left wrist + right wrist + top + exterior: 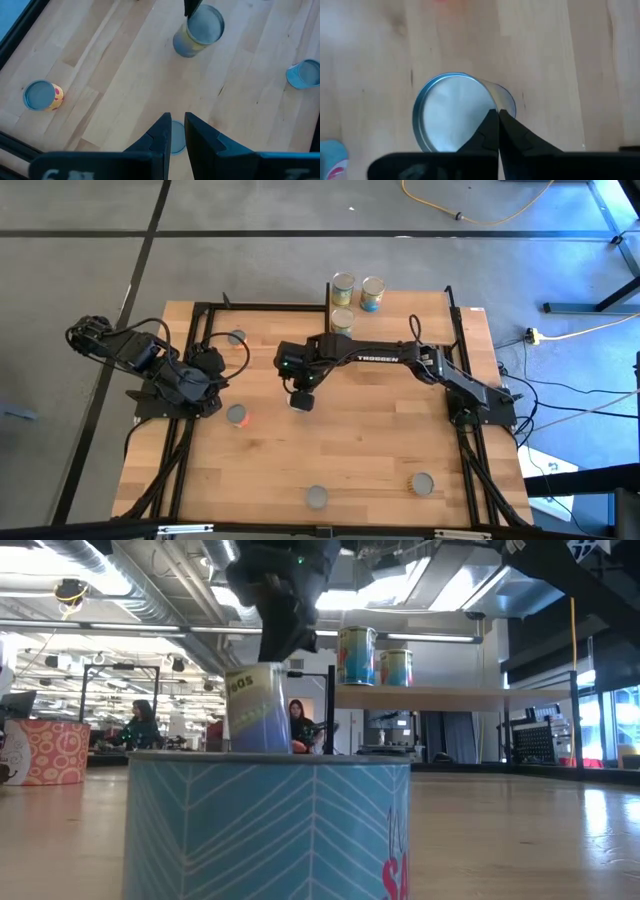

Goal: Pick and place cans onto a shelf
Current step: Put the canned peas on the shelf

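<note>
My right gripper (pixel 300 392) is over the table's middle, shut on a can with a green-yellow and grey label (pixel 255 708); that can also shows in the left wrist view (pixel 197 31). The light-wood shelf (pixel 450 696) stands at the far edge with two cans (pixel 357 655) (pixel 396 667) on its board. A third can (pixel 341 320) stands just in front of them. My left gripper (pixel 214 400) waits at the table's left, its fingers (pixel 162 135) almost together and empty, above an orange-red can (pixel 237 415). My right gripper pinches the can's top rim (pixel 492 107) between its two fingers, at one side of the silvery lid (pixel 452 115). The fingers come from above, pointing down. The can hangs slightly tilted below them. The blue can hides whether its bottom rests on the table.
A blue chevron can (pixel 270 830) stands at the near edge (pixel 317 497), right in front of the low camera. A yellow-labelled can (pixel 421 484) stands to its right, and another can (pixel 237 337) at the far left. Black frame bars (pixel 195 330) run along the table's sides.
</note>
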`<state>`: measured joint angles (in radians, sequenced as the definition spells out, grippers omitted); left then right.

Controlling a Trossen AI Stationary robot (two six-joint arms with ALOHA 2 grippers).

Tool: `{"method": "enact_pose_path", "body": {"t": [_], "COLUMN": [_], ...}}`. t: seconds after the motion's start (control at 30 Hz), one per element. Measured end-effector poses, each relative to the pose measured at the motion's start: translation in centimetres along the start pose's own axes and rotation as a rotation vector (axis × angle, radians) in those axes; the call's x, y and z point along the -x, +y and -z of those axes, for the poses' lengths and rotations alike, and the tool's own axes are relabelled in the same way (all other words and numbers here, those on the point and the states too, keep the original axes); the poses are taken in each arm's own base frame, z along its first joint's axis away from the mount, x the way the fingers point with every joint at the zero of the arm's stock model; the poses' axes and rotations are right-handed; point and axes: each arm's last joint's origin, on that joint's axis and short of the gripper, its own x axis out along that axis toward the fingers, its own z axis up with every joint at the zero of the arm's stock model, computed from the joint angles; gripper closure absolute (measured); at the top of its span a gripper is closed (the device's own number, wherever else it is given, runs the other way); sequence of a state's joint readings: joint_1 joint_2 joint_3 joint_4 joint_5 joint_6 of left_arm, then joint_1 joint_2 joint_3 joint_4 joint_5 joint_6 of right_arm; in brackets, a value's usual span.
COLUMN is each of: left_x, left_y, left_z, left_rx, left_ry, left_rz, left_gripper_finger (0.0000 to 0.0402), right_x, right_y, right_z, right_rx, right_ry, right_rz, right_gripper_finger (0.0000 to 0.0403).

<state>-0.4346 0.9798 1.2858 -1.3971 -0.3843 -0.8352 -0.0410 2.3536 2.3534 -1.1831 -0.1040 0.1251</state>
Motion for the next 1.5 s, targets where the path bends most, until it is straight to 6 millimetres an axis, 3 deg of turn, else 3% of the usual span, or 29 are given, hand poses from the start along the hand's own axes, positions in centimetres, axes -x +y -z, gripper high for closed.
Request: {"method": "enact_pose_path", "body": {"t": [0.33, 0.6, 1.1, 1.3, 1.5], "left_x": [0.0, 0.0, 0.0, 0.0, 0.0], "left_y": [0.0, 0.0, 0.0, 0.0, 0.0], "left_z": [0.0, 0.0, 0.0, 0.0, 0.0], "left_rx": [-0.002, -0.008, -0.008, -0.008, -0.008], "left_ry": [0.0, 0.0, 0.0, 0.0, 0.0], "left_rz": [0.0, 0.0, 0.0, 0.0, -0.001], "left_gripper_finger": [0.0354, 0.0354, 0.0354, 0.0354, 0.0354], "right_x": [4.8, 10.9, 19.9, 23.3, 25.4], "right_y": [0.5, 1.0, 1.1, 0.6, -0.7], "right_z": [0.5, 1.7, 7.0, 8.4, 9.4], "right_rx": [-0.022, -0.065, -0.209, -0.255, -0.304], "right_ry": [-0.045, -0.126, -0.087, -0.188, -0.252], "right_rz": [-0.017, 0.031, 0.189, 0.234, 0.288], "right_gripper_finger": [0.0403, 0.0403, 0.0403, 0.0403, 0.0403]}}
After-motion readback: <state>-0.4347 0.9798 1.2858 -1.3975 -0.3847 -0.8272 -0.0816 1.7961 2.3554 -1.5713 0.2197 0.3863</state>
